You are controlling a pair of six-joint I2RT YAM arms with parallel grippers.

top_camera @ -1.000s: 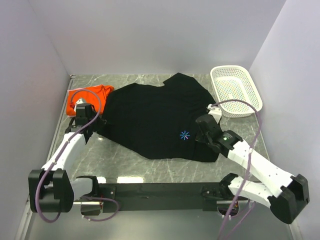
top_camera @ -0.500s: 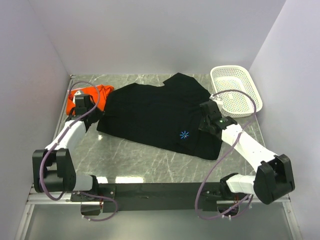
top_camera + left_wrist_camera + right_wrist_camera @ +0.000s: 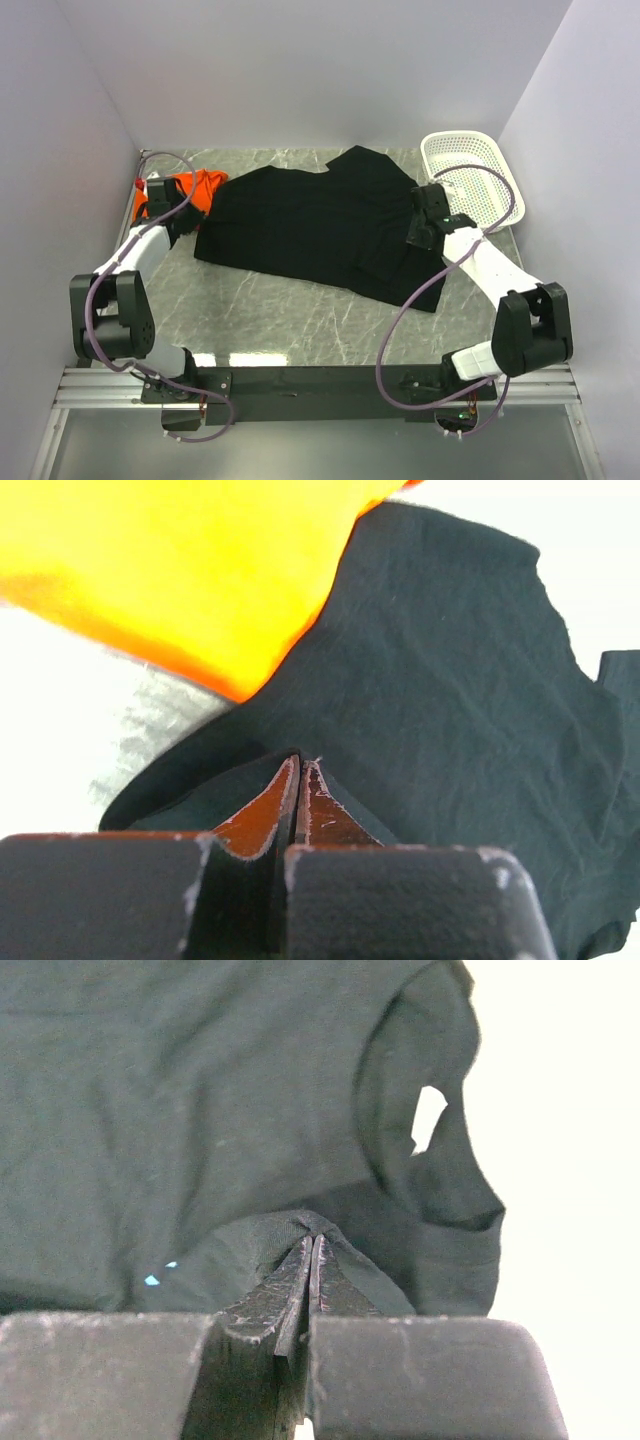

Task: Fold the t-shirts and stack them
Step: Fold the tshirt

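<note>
The black t-shirt lies across the middle of the table, its near edge lifted and doubled back; its chest mark is hidden in the top view. My left gripper is shut on the shirt's left edge, beside the orange t-shirt. In the left wrist view the shut gripper pinches black cloth, with the orange shirt above. My right gripper is shut on the shirt's right edge. In the right wrist view the gripper holds bunched black cloth, with small light-blue specks at the left.
A white mesh basket stands at the back right, close to my right wrist. Walls close in the table on the left, back and right. Bare marble table shows between the shirt and the arm bases.
Both grippers have moved away from the bases toward the back, carrying the black shirt's near edge with them. The shirt's lower part has folded over and the starburst mark is now covered.
</note>
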